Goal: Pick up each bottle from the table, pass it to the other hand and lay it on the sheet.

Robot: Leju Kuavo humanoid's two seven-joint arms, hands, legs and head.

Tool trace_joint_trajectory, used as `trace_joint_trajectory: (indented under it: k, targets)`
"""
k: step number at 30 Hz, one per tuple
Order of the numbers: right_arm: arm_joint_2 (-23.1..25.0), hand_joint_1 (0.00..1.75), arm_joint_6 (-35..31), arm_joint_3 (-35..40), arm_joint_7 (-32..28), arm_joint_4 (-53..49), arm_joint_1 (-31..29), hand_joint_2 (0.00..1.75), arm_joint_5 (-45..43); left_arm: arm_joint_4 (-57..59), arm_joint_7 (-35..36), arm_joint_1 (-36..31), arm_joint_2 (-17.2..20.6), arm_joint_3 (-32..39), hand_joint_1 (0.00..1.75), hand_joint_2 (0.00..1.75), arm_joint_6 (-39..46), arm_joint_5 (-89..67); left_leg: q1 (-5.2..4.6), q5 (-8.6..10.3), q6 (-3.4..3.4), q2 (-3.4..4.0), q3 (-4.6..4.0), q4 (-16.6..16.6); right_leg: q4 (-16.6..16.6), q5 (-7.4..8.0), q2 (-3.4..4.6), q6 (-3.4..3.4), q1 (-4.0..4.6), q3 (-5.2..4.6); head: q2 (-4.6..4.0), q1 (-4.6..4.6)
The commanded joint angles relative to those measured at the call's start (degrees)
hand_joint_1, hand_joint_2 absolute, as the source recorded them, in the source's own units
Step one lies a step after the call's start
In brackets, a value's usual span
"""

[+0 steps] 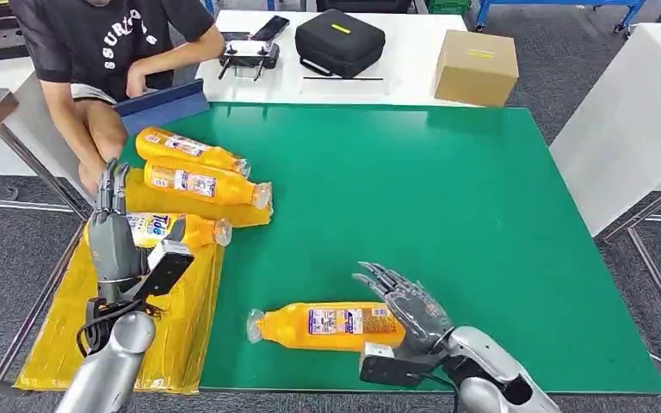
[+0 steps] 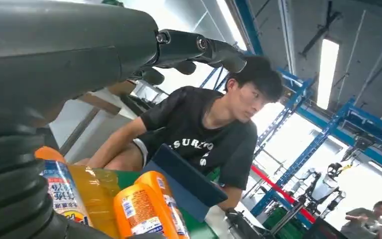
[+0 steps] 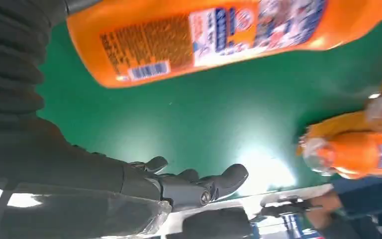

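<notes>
Behind green table (image 1: 447,215): person (image 1: 112,43) w/ tablet (image 1: 162,105), box (image 1: 476,67), case (image 1: 339,41).

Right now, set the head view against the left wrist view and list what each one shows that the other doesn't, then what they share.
Head view alone: the lone bottle lying on the green table by the open right hand, the yellow sheet, a cardboard box and a black case.
Left wrist view alone: ceiling lights and blue racking.
Both: the seated person, the open left hand and orange bottles on the sheet.
</notes>
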Motion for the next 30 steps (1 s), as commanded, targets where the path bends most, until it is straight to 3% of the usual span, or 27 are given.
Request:
trace_joint_trajectory:
  k: [1, 10, 16, 30]
  targets:
    - [-1.00, 0.00, -7.86, -2.39, 0.15, -6.94, 2.92, 1.75, 5.48, 6.04, -0.21, -1.36, -1.46, 3.58, 0.00, 1.75, 0.71, -0.76, 0.01, -0.07, -0.18, 0.03, 0.15, -0.01, -0.02, -0.07, -0.02, -0.11, 0.01, 0.15, 0.00, 0.02]
    - [0.31, 0.00, -4.18, 2.04, -2.10, -2.79, 2.00, 1.75, 1.46, 7.36, -0.30, -2.06, -1.60, 4.80, 0.00, 1.75, 1.11, -0.33, 0.07, -0.09, -0.27, 0.08, 0.21, -0.05, -0.08, -0.06, 0.04, -0.18, 0.06, 0.20, 0.00, 0.02]
    - [4.08, 0.00, -5.01, 4.76, 2.26, 6.40, -0.07, 1.75, 6.14, 5.87, 0.19, -1.41, -2.28, 4.77, 0.00, 1.75, 0.70, -0.77, 0.10, -0.15, -0.36, 0.19, 0.36, -0.08, -0.14, -0.07, 0.14, -0.23, 0.10, 0.35, 0.00, 0.00]
    - [8.00, 0.00, -6.27, 6.06, 4.52, 19.07, -5.47, 1.75, 8.71, 5.09, 0.82, -0.47, -2.18, 4.34, 0.00, 1.75, 0.83, -1.18, 0.06, -0.05, -0.17, 0.13, 0.14, -0.07, -0.10, 0.00, 0.11, -0.11, 0.06, 0.14, 0.00, 0.02]
